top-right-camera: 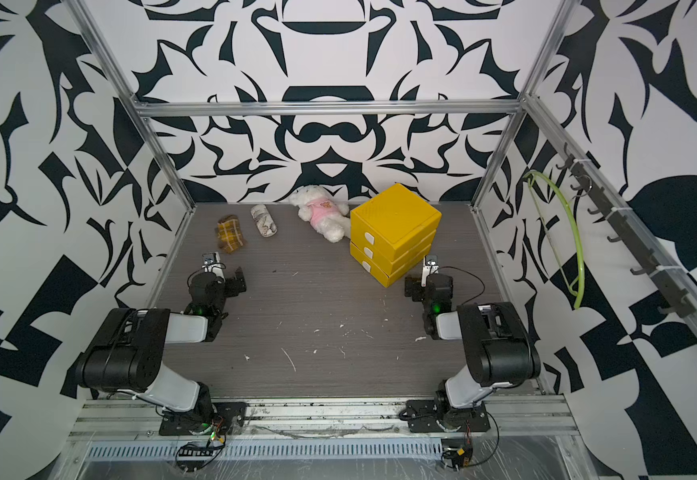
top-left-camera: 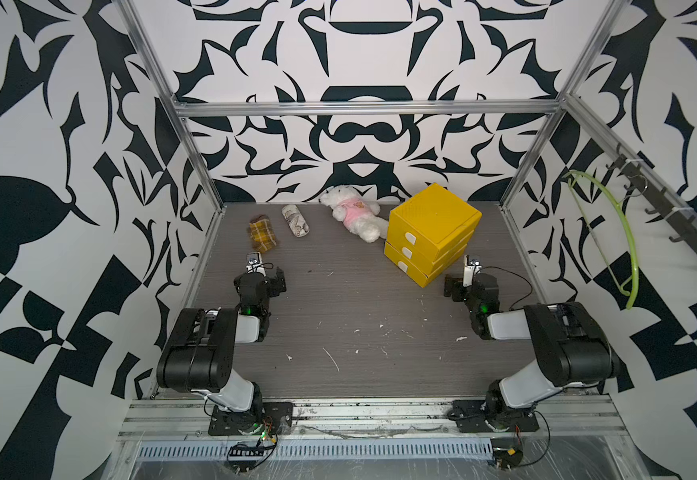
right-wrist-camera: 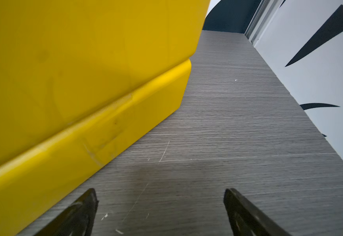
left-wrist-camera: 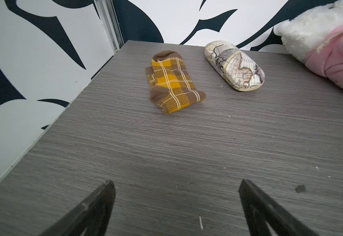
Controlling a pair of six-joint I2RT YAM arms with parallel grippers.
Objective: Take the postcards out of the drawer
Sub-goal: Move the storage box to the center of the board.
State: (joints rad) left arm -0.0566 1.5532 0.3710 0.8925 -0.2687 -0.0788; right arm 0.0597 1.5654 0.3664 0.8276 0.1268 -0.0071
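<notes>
A yellow cabinet point(top-left-camera: 434, 224) point(top-right-camera: 394, 220) with three drawers stands at the back right of the table. Its white handles point(top-left-camera: 407, 252) face front-left, and all three drawers look pushed in. The postcards are hidden. My right gripper point(right-wrist-camera: 160, 192) is open and empty, low over the table just beside the cabinet's side wall point(right-wrist-camera: 64, 71). At the left side of the table my left gripper point(left-wrist-camera: 175, 183) is also open and empty, hovering over bare wood a short way in front of the plaid cloth. Both arms point(top-left-camera: 213, 332) point(top-left-camera: 546, 332) are folded low near the front.
A yellow-brown plaid cloth point(top-left-camera: 262, 235) point(left-wrist-camera: 172, 81) and a map-print glasses case point(top-left-camera: 295, 221) point(left-wrist-camera: 235, 65) lie at the back left. A white plush dog in pink point(top-left-camera: 355, 212) point(left-wrist-camera: 319, 40) lies against the cabinet. A green hoop point(top-left-camera: 612, 232) hangs on the right wall.
</notes>
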